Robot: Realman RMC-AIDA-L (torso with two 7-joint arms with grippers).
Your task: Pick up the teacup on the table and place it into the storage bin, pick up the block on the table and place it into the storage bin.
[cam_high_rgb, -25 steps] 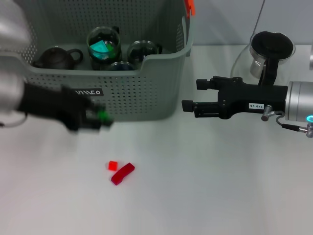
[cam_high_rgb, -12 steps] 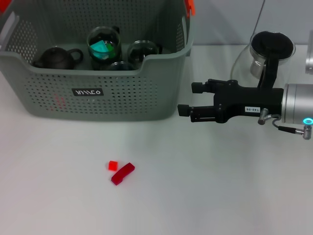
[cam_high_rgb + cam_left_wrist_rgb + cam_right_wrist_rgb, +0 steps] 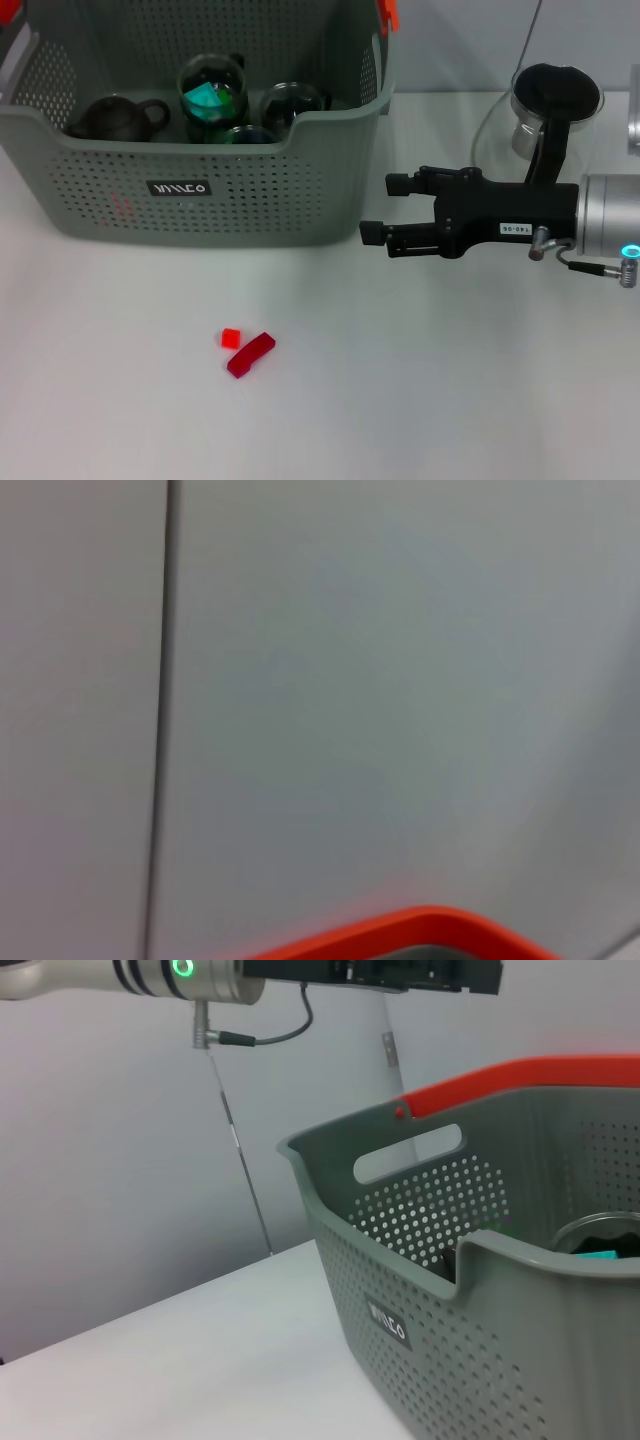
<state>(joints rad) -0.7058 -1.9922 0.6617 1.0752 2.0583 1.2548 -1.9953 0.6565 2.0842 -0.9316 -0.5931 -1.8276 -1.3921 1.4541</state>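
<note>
White table (image 3: 420, 400) before a grey wall, bin (image 3: 250, 200) far left holding glass teacups (image 3: 212, 88), red block (image 3: 250, 354) near-left on the table, right gripper (image 3: 385, 210) level, fingers spread, empty, just right of bin, left gripper unseen.

A robot test setup in a lab-like room: a bare white tabletop (image 3: 420, 400) against a plain grey wall (image 3: 120, 1160), with tea things staged as props, a grey-green storage bin (image 3: 250, 195) far left and a glass pitcher (image 3: 545, 115) far right.
</note>
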